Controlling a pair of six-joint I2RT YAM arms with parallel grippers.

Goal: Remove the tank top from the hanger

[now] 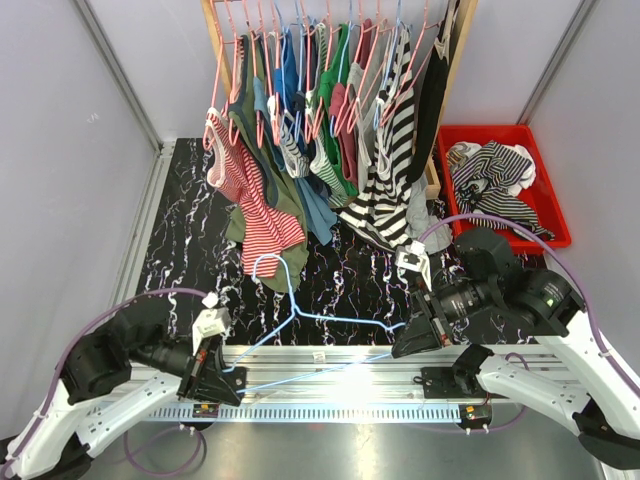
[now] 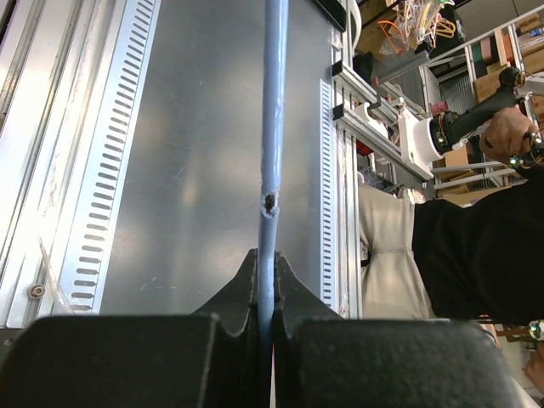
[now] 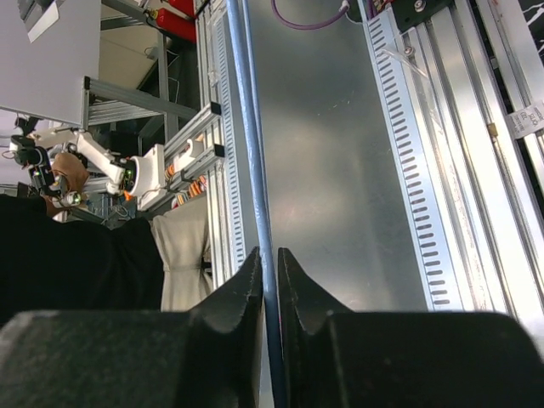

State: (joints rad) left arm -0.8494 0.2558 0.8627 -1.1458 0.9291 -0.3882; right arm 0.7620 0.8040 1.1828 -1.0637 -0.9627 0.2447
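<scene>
The black, marbled tabletop (image 1: 180, 230) lies under the clothes rack (image 1: 461, 55). A red bin (image 1: 490, 132) stands just right of the rack.

Left arm (image 1: 110, 395), right arm (image 1: 545, 380): white links, bulky rounded black joint housings. Purple cable (image 1: 120, 303) looped over each. Small green light (image 1: 547, 300) on right housing. Left gripper (image 1: 232, 393), right gripper (image 1: 402, 347): white bracket, matte black wedge fingers (image 2: 225, 302) tapering to narrow tips.

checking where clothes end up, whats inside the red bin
A heap of black-and-white striped garments lies in the red bin, a pale piece at its left. Anything beneath the heap, and most of the bin floor, is covered.
</scene>
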